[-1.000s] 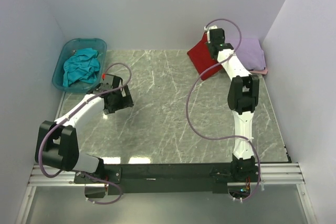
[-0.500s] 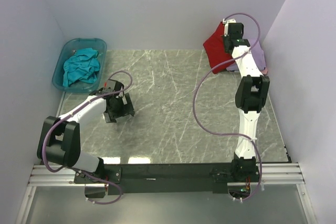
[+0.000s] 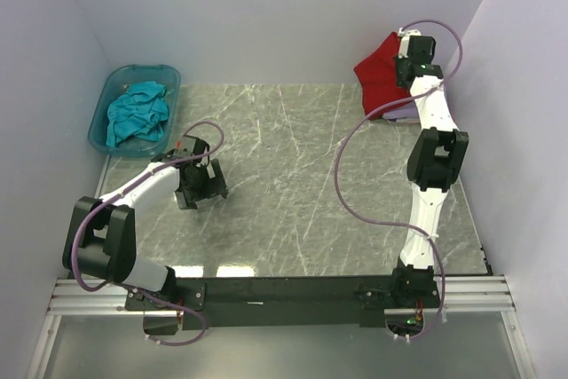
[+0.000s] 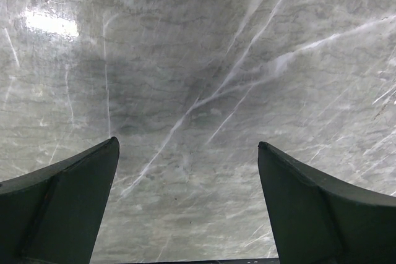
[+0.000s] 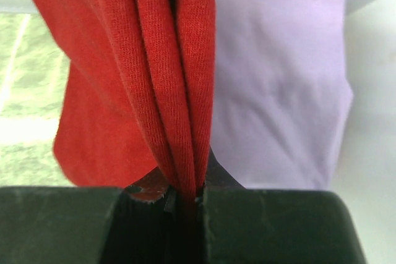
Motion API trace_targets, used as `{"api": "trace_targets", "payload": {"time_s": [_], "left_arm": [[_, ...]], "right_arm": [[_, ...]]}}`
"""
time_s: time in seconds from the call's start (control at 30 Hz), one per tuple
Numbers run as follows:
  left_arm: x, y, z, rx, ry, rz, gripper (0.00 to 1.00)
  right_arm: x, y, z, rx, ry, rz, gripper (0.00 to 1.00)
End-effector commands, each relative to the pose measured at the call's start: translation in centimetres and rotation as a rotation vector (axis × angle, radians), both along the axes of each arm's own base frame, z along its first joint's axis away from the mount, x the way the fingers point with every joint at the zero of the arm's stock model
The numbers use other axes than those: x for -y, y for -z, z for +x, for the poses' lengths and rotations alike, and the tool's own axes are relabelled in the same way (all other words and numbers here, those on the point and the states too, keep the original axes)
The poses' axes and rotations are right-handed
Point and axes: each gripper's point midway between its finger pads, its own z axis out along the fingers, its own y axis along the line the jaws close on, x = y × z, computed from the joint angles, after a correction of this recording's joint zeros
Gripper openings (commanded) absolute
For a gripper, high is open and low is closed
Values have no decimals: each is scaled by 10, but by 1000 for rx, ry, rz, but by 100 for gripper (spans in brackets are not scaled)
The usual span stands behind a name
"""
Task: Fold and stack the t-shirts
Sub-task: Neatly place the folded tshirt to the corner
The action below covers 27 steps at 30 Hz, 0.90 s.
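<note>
Two arms stand over a grey marbled table (image 3: pixel 293 175), read here from the overhead view with 12 o'clock at the far wall.

Right arm: stretched long toward the far right corner, about 1 o'clock. The right gripper (image 5: pixel 184 199) is pinched narrow on the red shirt (image 3: pixel 380 73). The wrist view shows several gathered folds of red cloth running down into the slit between the dark fingers (image 5: pixel 260 227). The shirt hangs bunched and off the table surface, raised against the back wall. Its lower edge is close over the cloth beneath, but contact cannot be told from these views.

Lavender shirt (image 5: pixel 278 85): lies flat and smooth under and beside the red one in the same 1 o'clock corner, up against the right wall. In the wrist view it sits to the right of the hanging red folds, partly covered by them.

Left arm: bent low on the left side, with its wrist at about 9 o'clock. The left gripper (image 4: pixel 187 143) is spread wide and holds nothing. Only bare marble shows between its two dark fingers (image 4: pixel 68 202), and it hovers close over the surface.

Teal shirt (image 3: pixel 138 113): crumpled in a heap inside the blue-green plastic tub (image 3: pixel 169 71) at 10 o'clock, off the far left corner of the table. It is well apart from both grippers.
</note>
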Motion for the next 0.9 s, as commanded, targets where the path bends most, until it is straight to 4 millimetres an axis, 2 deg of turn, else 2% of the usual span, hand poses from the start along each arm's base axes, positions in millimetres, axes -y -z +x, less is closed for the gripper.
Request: {"api": "trace_targets", "payload": {"time_s": [0.0,0.3,0.53,0.87], "left_arm": [[4,0,-6,-17,0,-22,99],[5,4,-11,-33,4,-28,99],[8,10,-15,-53,10,-43,98],[10,11,-16,-52,17,-50,98]], "right_arm": [[23,-70,9,187,30,-8,0],[64,-41,14,165,88,-70,0],[78,-16,13,130,120,-80,0],[99,0,7,108,159,-95,1]]}}
